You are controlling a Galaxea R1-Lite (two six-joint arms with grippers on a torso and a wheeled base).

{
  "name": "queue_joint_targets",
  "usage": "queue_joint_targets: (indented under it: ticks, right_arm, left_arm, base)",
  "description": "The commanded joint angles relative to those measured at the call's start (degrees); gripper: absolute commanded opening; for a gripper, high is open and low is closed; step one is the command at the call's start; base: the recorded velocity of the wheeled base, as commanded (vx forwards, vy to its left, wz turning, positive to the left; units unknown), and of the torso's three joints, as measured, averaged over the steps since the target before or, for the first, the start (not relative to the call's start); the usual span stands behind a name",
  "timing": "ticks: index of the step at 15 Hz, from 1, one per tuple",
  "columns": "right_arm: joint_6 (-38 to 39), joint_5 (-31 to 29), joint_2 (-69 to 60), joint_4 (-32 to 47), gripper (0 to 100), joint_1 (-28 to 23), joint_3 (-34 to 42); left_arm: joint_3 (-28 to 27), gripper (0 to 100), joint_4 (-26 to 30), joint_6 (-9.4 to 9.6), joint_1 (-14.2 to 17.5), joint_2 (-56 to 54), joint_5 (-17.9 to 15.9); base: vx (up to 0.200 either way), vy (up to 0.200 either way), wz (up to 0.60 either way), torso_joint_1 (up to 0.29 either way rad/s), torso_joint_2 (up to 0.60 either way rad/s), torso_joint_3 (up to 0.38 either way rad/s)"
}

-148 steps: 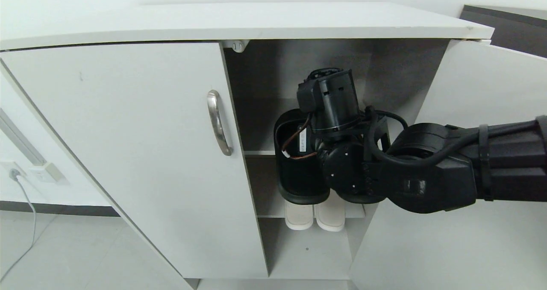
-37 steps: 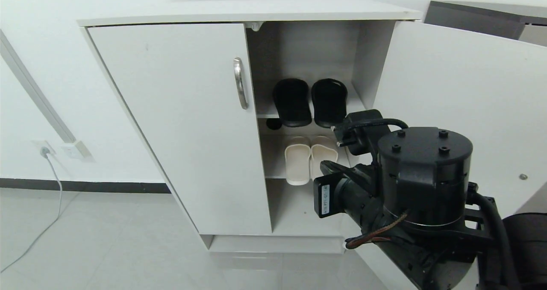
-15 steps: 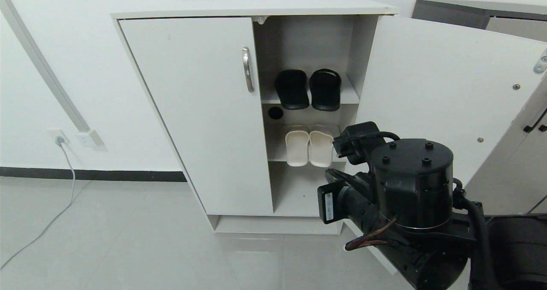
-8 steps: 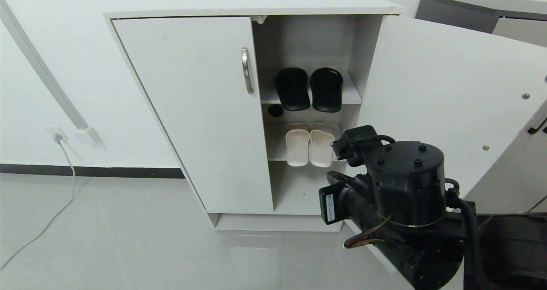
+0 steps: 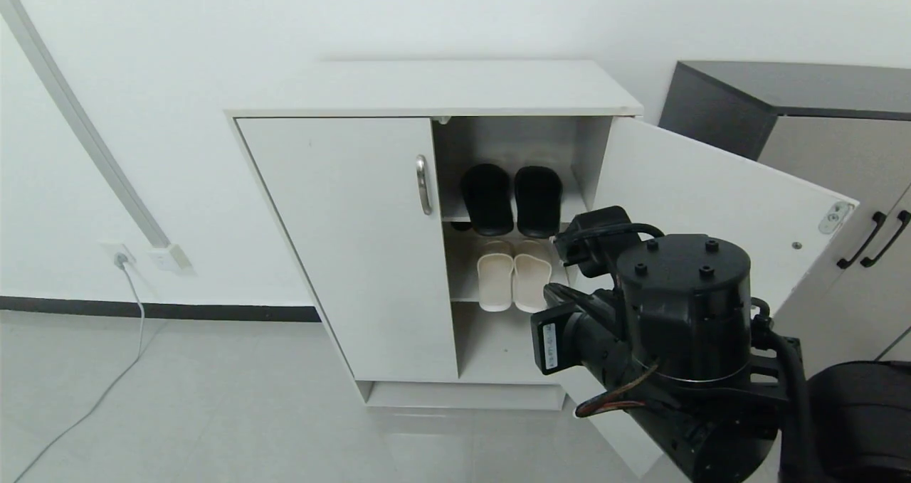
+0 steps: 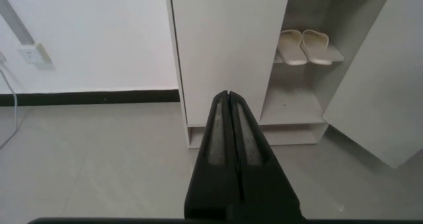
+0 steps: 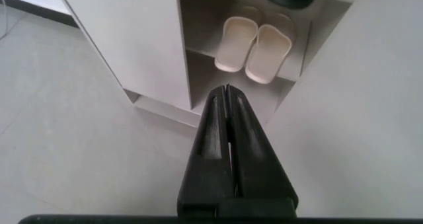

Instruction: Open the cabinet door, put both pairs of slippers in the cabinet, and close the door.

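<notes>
Both pairs of slippers are inside the cabinet point(image 5: 441, 88). The black slippers point(image 5: 512, 200) sit on the upper shelf and the white slippers point(image 5: 512, 280) on the shelf below, each pair side by side. Their long axes run front to back, and the white pair appears to have its heels toward the opening. The right door point(image 5: 712, 198) is hinged on the cabinet's right side. It stands swung wide, long axis upright, free edge pointing out into the room. The left door point(image 5: 349, 241) is closed, its metal handle point(image 5: 423, 184) upright beside the gap.

The step in hand appears to be closing the right door, since storage looks complete. The right arm point(image 5: 683, 319) hangs low in front of the opening, just inside the door's inner face, with its jaws pressed together on nothing. The left arm point(image 6: 228, 184) is over the floor point(image 5: 213, 412) facing the cabinet, its jaws likewise pressed together.

The next move probably calls for bringing the right arm round to the door's outer face or free edge. From there it would push toward the left door, keeping clear of the door's sweep. A dark cabinet point(image 5: 783, 106) stands close behind the open door.
</notes>
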Motion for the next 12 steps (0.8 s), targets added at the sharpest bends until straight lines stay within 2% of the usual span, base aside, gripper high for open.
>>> queue_joint_targets:
  ticks: [1, 12]
  right_arm:
    - [-0.05, -0.01, 0.05, -0.02, 0, -0.16, -0.07]
    - [-0.13, -0.01, -0.47, -0.02, 0, -0.25, 0.28]
  left_arm:
    - [-0.01, 0, 0.06, -0.01, 0.0, -0.02, 0.0]
    - [-0.01, 0, 0.06, -0.01, 0.0, -0.02, 0.0]
  base:
    - [0.0, 0.0, 0.0, 0.154, -0.47, -0.334]
    - [0.0, 0.0, 0.0, 0.179, -0.5, -0.317]
